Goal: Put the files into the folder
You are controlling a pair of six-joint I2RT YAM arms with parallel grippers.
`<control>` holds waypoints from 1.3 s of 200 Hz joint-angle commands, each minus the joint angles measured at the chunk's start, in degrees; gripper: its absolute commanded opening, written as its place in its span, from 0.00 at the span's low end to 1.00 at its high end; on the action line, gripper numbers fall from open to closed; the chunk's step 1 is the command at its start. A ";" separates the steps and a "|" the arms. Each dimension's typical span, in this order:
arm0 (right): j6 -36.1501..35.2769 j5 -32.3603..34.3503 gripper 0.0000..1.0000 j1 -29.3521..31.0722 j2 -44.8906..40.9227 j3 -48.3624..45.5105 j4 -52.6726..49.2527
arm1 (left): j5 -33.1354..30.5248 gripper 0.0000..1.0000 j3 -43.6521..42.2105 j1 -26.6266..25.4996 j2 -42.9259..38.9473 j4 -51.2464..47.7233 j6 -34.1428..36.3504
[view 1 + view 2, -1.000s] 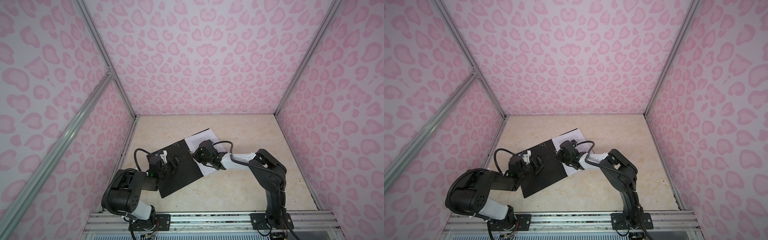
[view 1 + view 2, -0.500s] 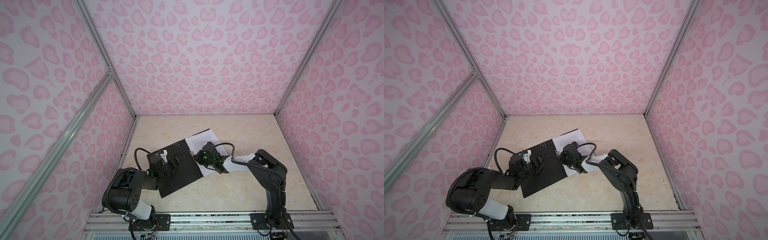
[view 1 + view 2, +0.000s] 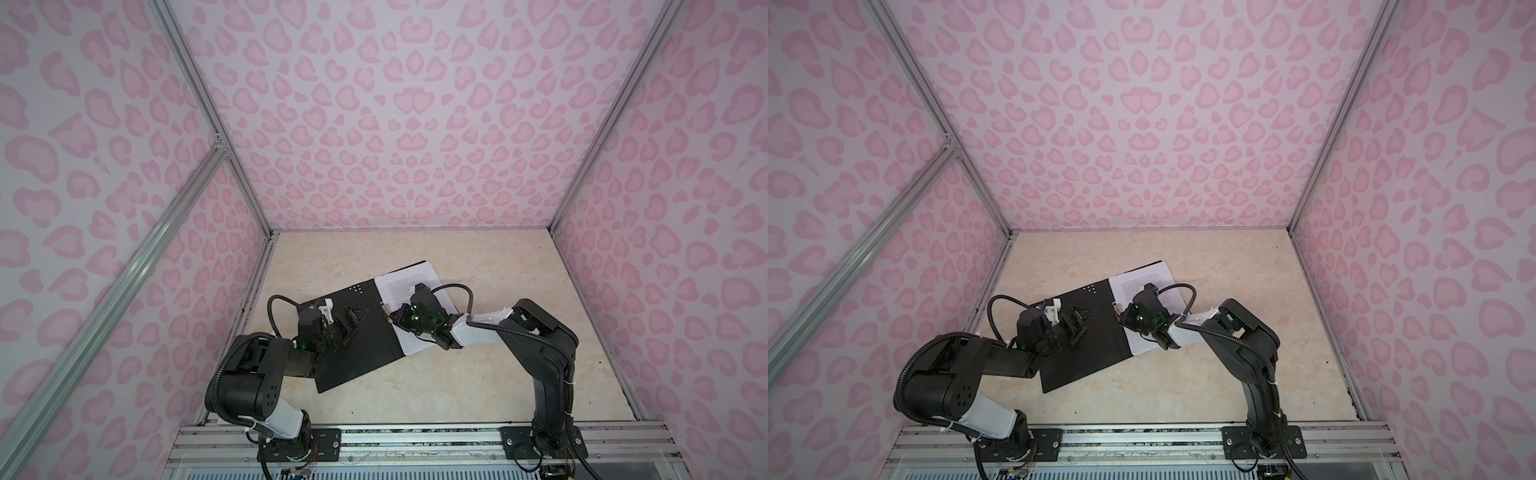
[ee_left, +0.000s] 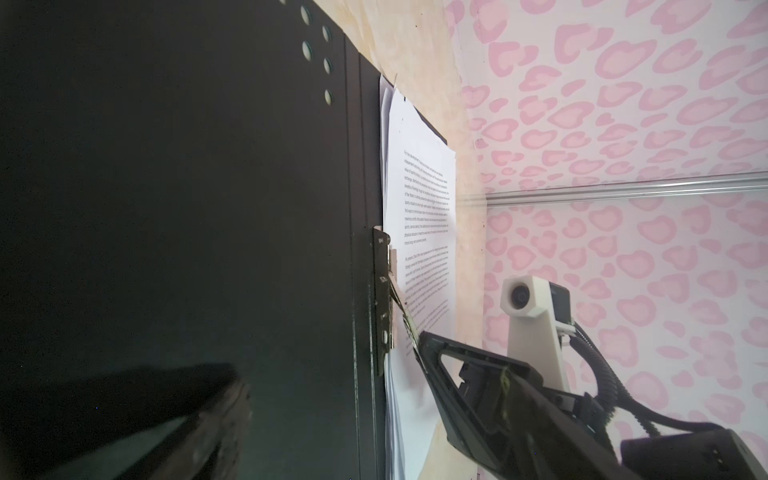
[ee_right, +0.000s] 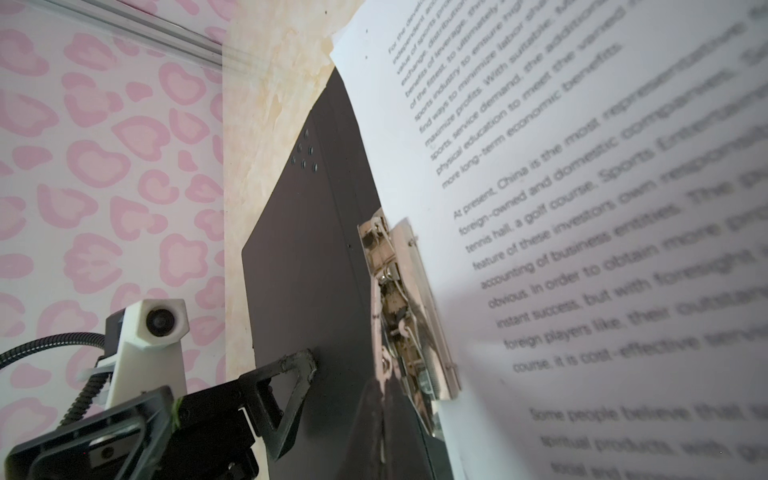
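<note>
The folder (image 3: 357,349) lies open on the table, black inside up, in both top views (image 3: 1088,349). The files (image 3: 409,282) rest as a stack of printed white sheets on its right half (image 3: 1138,284). A metal clip (image 5: 399,307) sits at the spine, its thin lever raised off the sheets (image 4: 384,299). My right gripper (image 3: 392,322) is shut on that lever's end (image 5: 384,399). My left gripper (image 3: 349,322) stands open with its fingertips (image 5: 299,370) down on the bare left cover (image 4: 187,187). In the left wrist view both of its fingers (image 4: 208,407) show.
The beige table (image 3: 478,374) is closed in by pink patterned walls with metal frame posts (image 3: 582,166). Both arm bases stand on the rail at the near edge (image 3: 415,440).
My right gripper has shifted slightly toward the near edge, staying at the clip. The left gripper has hardly moved, but the folder and sheets have shifted and turned slightly.
</note>
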 commanded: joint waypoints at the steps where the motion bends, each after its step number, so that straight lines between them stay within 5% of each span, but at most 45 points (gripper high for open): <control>1: -2.12 6.35 0.00 -0.09 0.49 -2.33 -9.82 | -8.37 0.98 -0.55 0.25 0.99 -16.90 0.92; 76: -6.09 12.61 0.00 1.81 1.09 -5.53 -12.90 | -8.81 0.98 -0.46 0.24 0.76 -17.33 1.35; 205: -2.53 15.01 0.00 4.09 7.99 -7.34 -12.72 | -9.95 0.98 -0.19 0.24 -0.10 -17.79 2.01; 260: -2.36 9.87 0.00 6.80 6.76 -5.45 -8.61 | -9.34 0.98 -0.01 -0.03 0.95 -16.86 2.04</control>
